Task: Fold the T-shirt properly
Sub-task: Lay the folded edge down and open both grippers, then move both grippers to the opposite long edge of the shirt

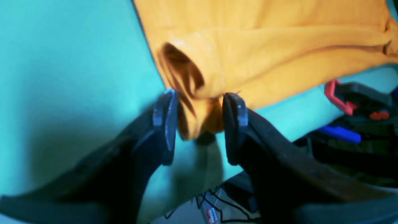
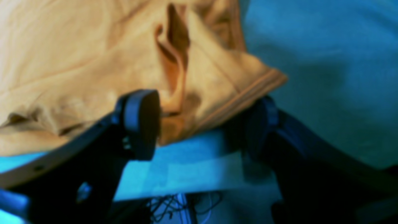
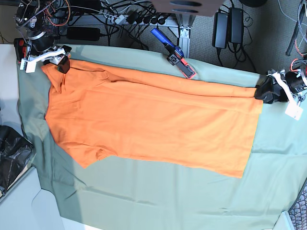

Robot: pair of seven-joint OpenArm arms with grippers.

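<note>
**Two grippers at opposite corners of one orange shirt**

Two black, paddle-tipped grippers fill the wrist views. The left gripper [image 1: 199,124] has its flat pads spread, with a bunched, hemmed corner of the plain bright orange short-sleeved T-shirt [image 1: 264,53] hanging between them; the fabric touches neither pad clearly, so the jaws stand released around it. The right gripper [image 2: 202,124] is likewise parted, its rounded pads straddling a ribbed, stitched sleeve or collar edge of soft, creased knit.

In the base view the shirt [image 3: 153,124] lies spread almost flat across the middle of the large grey-green cloth [image 3: 158,196] covering the table, smooth but for long shallow wrinkles, one sleeve pointing toward 7 o'clock. The left gripper [image 3: 268,92] sits at the shirt's 3 o'clock corner, the right gripper [image 3: 62,62] at its 10 o'clock corner. At 12 o'clock, beyond the shirt, a blue-handled clamp with red jaws [image 3: 173,52] lies on the cloth's far edge.
</note>
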